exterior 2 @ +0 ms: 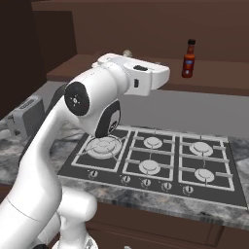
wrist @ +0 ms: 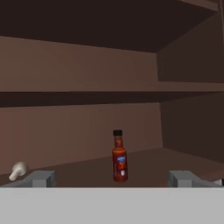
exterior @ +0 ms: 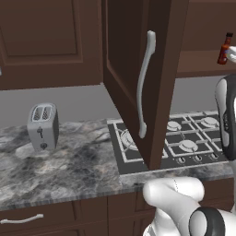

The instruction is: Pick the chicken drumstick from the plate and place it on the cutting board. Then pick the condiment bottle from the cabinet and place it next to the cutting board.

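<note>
Upright condiment bottle [wrist: 119, 156] on cabinet [wrist: 78, 118] shelf, small blue label unreadable, fingers [wrist: 40, 178] spread wide, holding nothing

Browns, greys and one red-orange accent

The cabinet [exterior: 133, 69] is dark brown with a silver handle [exterior: 144, 83]; the condiment bottle [wrist: 119, 156] red-orange, black-capped; the counter [exterior: 69, 161] mottled grey marble; the toaster [exterior: 43, 126] grey; the stove [exterior 2: 160, 163] dark with pale burners.

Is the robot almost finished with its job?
Not yet. The cabinet door is open. The bottle stands upright on the shelf, and the open gripper points at it, apart from it. Grabbing and carrying it are left. The drumstick step can't be checked here.
</note>
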Controlling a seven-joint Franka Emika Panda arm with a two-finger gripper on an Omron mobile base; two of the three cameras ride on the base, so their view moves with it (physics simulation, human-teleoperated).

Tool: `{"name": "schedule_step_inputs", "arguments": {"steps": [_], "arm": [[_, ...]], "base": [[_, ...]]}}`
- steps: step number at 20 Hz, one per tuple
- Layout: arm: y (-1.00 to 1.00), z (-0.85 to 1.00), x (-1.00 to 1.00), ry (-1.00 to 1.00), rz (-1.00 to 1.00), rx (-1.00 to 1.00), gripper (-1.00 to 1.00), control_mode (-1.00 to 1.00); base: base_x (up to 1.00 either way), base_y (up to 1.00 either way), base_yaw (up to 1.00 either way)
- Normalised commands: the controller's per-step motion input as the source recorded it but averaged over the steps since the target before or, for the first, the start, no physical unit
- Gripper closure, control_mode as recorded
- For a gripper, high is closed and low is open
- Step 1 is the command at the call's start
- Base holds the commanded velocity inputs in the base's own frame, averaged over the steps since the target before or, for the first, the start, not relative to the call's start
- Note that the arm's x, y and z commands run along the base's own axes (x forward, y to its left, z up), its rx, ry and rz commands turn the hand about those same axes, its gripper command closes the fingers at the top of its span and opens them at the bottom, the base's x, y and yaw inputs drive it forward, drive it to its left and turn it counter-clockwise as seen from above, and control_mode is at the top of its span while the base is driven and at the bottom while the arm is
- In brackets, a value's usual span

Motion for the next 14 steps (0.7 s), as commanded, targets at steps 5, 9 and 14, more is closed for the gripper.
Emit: {"name": "schedule_step_inputs", "arguments": {"steps": [5,9,14], "arm": [[-0.1,0.0,0.21,0.0,0.0,0.0,-1.0,-1.0],[-0.13,0.0,0.22,0.01,0.0,0.0,-1.0,-1.0],[-0.14,0.0,0.22,0.02,0.0,0.0,-1.0,-1.0]], "base": [[0.0,0.0,0.0],[0.0,0.0,0.0],[0.0,0.0,0.0]]}}
